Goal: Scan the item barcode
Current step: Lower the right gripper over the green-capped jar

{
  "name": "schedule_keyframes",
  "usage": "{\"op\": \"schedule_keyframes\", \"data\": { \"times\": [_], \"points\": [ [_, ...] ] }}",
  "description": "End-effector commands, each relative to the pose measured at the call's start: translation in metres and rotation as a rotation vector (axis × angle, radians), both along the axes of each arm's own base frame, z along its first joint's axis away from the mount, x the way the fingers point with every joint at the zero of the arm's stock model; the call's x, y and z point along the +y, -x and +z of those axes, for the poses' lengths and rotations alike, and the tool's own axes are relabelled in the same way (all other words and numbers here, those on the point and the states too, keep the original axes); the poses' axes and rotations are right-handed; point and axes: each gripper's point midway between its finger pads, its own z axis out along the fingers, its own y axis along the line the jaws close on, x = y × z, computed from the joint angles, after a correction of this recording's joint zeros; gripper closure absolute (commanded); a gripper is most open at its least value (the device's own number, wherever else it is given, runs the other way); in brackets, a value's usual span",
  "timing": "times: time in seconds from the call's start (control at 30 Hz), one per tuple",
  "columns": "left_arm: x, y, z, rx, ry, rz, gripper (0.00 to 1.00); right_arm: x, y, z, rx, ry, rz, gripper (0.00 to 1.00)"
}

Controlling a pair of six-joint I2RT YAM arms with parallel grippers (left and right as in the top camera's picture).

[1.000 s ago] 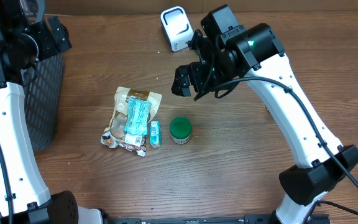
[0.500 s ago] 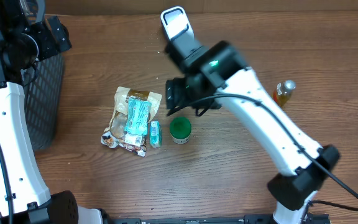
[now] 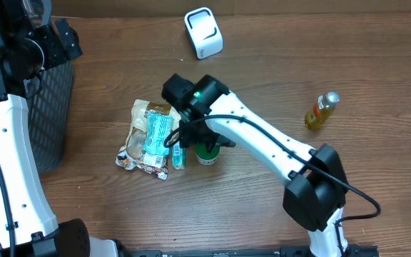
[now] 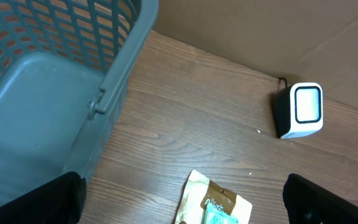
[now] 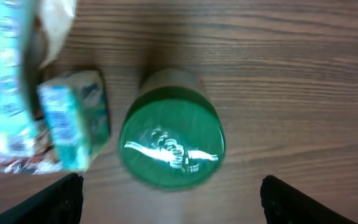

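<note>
A: How is the right gripper [image 5: 176, 199] found?

B: Its two dark fingertips are seen in the lower corners of the wrist view, set wide apart. Nothing is clasped between them. The green-lidded jar [image 5: 171, 143] is seen from above in the middle of that frame, upright on the wooden table [image 5: 291, 74], with bare wood visible on either side of it.

A: And what is seen beside the jar?

B: A small teal box [image 5: 73, 118] lies just to its left, and the heap of snack packets [image 3: 150, 135] is seen left of that. In the overhead view the jar [image 3: 209, 152] is partly covered by the right arm, a little left of the centre of the frame.

A: Where is the scanner placed?

B: The white scanner [image 3: 204, 33] stands at the upper middle of the overhead frame, well apart from the jar. It is also shown at the right of the left wrist view.

A: The left gripper [image 4: 185, 202]?

B: Fully spread and empty. It is held at the upper left of the overhead frame, over the rim of the grey basket [image 4: 42, 93].

A: Anything else noted?

B: A yellow bottle [image 3: 320, 111] is seen at the right of the overhead frame, apart from everything else.
</note>
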Motion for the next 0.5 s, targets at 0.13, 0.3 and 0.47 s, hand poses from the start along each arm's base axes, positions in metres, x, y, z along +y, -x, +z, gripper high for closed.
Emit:
{"op": "schedule_keyframes", "data": {
  "times": [0.13, 0.3, 0.47],
  "points": [
    [-0.001, -0.002, 0.009, -0.024, -0.013, -0.017, 0.01, 0.001, 0.007, -0.041, 0.037, -0.013, -0.016, 0.12],
    [-0.001, -0.002, 0.009, -0.024, -0.013, -0.017, 0.00, -0.002, 0.004, -0.049, 0.019, -0.002, -0.018, 0.19],
    [-0.001, -0.002, 0.009, -0.024, -0.013, -0.017, 0.00, -0.011, -0.005, -0.048, -0.017, 0.031, -0.026, 0.27]
  ]
}}
